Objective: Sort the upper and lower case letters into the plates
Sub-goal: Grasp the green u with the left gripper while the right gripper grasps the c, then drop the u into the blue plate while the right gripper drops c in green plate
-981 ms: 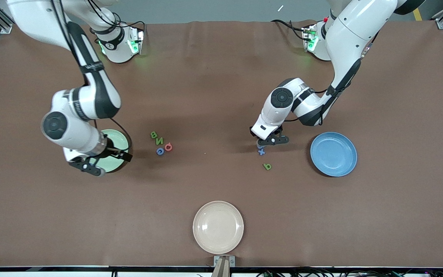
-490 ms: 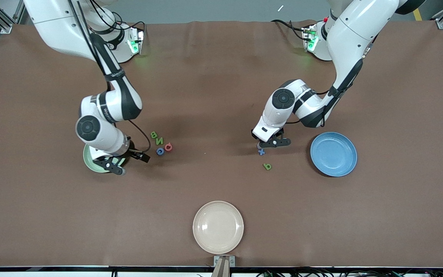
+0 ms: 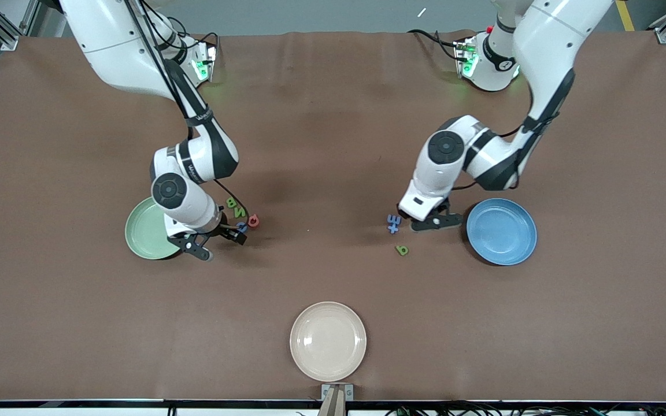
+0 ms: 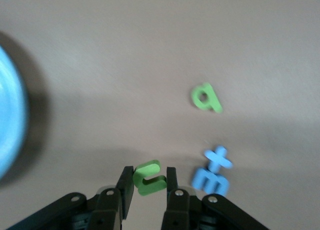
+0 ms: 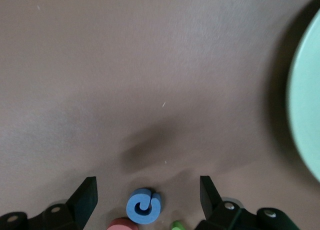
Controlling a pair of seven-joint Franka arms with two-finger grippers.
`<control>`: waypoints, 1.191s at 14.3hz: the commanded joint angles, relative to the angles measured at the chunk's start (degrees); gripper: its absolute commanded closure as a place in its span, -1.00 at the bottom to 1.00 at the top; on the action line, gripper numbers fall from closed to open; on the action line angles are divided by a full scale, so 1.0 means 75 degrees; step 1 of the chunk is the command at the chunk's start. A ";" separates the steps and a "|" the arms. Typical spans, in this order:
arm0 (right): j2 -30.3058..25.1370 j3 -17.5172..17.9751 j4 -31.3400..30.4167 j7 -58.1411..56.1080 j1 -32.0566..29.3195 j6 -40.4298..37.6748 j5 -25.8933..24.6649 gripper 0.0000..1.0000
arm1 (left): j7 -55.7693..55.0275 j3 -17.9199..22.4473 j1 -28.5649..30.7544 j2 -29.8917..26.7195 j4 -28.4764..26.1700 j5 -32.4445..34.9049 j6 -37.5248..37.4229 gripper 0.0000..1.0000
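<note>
My left gripper [image 3: 434, 222] is shut on a small green letter [image 4: 150, 177] and holds it over the table between two blue letters [image 3: 393, 223] and the blue plate [image 3: 500, 231]. The blue letters [image 4: 212, 171] and a green letter [image 4: 206, 97] lie on the table; the green one also shows in the front view [image 3: 402, 250]. My right gripper [image 3: 220, 242] is open, beside the pale green plate [image 3: 145, 234], with a blue letter [image 5: 143, 206] between its fingers [image 5: 86, 196]. A red letter [image 3: 254, 220] and two green letters [image 3: 231, 202] lie by it.
A cream-beige plate [image 3: 328, 341] sits near the table's front edge, nearer to the front camera than all the letters. The blue plate's rim [image 4: 10, 120] and the green plate's rim [image 5: 305, 115] show at the edges of the wrist views.
My right gripper moved from over the green plate to the letter cluster. My left gripper moved off the blue letters toward the blue plate, uncovering a second blue letter.
</note>
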 commanded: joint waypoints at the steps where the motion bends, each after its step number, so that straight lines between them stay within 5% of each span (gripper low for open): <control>1: 0.0078 -0.0061 -0.0060 0.0194 0.0155 0.0108 0.0065 -0.75 | 0.0648 -0.0060 0.0647 -0.0337 -0.0239 0.0117 -0.0065 0.76; 17: 0.0172 -0.0061 -0.0247 0.0522 0.0425 0.0108 0.0065 -0.22 | 0.4153 -0.0072 0.3310 -0.0104 -0.0450 0.0070 -0.0393 0.75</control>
